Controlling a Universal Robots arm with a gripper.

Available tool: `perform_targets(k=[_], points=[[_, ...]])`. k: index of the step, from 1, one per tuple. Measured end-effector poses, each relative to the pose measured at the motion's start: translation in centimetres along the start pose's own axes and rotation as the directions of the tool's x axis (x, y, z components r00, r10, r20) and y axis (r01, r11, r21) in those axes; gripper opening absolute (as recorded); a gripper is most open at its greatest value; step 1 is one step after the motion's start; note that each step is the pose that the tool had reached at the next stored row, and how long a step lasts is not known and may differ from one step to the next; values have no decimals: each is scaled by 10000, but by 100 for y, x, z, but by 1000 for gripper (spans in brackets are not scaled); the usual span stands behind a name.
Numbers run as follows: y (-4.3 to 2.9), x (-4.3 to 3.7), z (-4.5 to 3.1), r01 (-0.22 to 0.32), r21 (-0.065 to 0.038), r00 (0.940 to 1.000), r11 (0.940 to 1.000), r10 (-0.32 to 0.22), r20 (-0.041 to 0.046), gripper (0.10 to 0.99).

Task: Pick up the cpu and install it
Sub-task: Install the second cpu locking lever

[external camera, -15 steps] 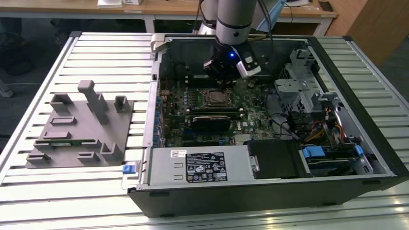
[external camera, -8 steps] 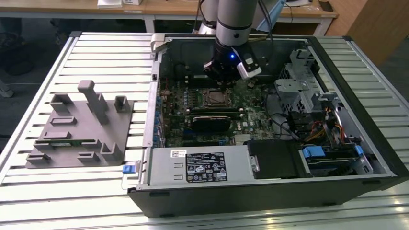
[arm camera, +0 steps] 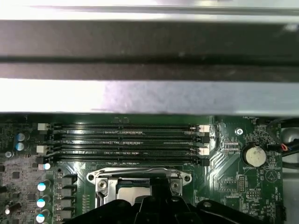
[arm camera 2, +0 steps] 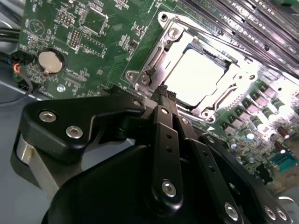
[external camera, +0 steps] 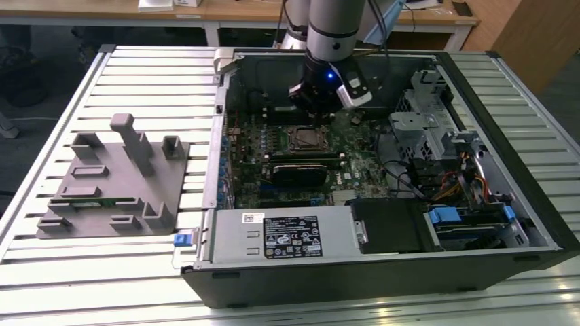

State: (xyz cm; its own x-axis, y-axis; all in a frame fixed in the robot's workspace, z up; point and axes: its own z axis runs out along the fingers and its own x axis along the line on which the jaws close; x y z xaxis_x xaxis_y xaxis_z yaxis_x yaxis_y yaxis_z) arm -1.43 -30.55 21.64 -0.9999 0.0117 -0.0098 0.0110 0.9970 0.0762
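Slatted metal table [external camera: 136,272] carries an open computer case [external camera: 381,272] lying on its side toward the exterior view's right, with a grey plastic parts holder [external camera: 109,190] near the table's edge on the exterior view's left. Inside the case, the green motherboard [external camera: 244,156] lies flat, with four memory slots [arm camera: 126,140] in a row and a round coin battery [arm camera 2: 50,61] beside them. The robot arm [external camera: 331,27] reaches down into the case at its far side. The fingers [arm camera 2: 161,93] are black and pressed together with nothing between them, their tips just above the far edge of the socket frame [arm camera 2: 163,42]. The cpu [arm camera 2: 194,77] sits inside that frame on the motherboard, its shiny top facing up, apart from the fingers.
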Motion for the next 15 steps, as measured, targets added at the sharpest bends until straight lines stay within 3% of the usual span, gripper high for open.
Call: perform_targets(k=[5, 15], points=[[-10, -1, -19, 3, 0, 10000, 10000, -3, -1, 106], [-101, -1, -26, 0, 1, 10000, 10000, 0, -1, 106]])
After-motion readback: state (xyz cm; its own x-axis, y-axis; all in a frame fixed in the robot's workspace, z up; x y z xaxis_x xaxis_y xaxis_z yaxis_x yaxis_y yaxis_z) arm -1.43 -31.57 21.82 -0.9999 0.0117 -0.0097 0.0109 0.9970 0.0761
